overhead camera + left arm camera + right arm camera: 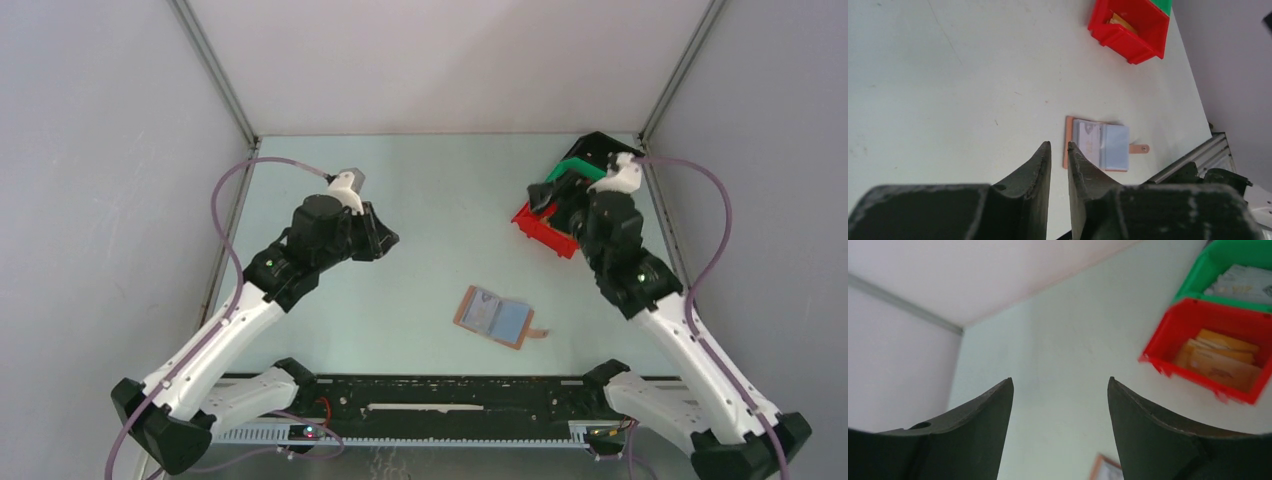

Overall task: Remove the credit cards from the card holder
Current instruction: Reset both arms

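The card holder is a brown wallet lying open and flat on the table near the front, with its strap tab to the right. Its pale blue-grey lining faces up, with a printed card in the left half. It also shows in the left wrist view, and one corner shows in the right wrist view. My left gripper hangs above the table to the wallet's far left, jaws almost together and empty. My right gripper is open and empty beside the red bin.
A red bin at the back right holds tan cards. Behind it a green bin holds pale cards, and a black bin stands in the corner. Walls enclose the table on three sides.
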`<action>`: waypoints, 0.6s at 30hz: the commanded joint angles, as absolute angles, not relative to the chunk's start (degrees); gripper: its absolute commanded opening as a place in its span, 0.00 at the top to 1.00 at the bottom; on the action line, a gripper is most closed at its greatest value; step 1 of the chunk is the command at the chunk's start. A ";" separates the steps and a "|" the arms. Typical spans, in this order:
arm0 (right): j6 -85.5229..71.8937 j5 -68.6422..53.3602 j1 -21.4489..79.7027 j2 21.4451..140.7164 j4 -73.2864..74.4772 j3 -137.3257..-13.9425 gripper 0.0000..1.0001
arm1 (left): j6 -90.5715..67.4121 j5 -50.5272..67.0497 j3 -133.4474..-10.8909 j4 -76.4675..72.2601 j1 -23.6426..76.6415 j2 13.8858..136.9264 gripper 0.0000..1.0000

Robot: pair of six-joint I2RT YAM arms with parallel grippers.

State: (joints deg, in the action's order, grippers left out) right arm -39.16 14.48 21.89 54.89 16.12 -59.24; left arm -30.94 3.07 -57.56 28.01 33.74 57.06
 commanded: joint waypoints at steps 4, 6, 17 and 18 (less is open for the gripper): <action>-24.21 26.79 31.33 38.27 22.15 -43.60 0.21 | -27.88 -6.22 -56.66 28.11 33.40 49.69 0.76; -23.43 25.46 31.99 33.78 21.77 -39.83 0.21 | -27.73 -7.91 -54.91 27.79 33.39 47.50 0.75; -21.53 22.41 32.87 27.81 19.29 -32.27 0.20 | -32.57 -15.68 -45.95 24.96 33.40 41.20 0.74; -21.73 22.06 32.87 28.12 19.21 -32.26 0.20 | -32.68 -15.88 -45.74 24.96 33.40 41.02 0.74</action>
State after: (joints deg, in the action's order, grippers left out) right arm -23.18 22.52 32.36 27.16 21.71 -32.38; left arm -30.59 -11.20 -47.31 27.33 33.71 42.30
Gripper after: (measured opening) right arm 0.796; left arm 0.255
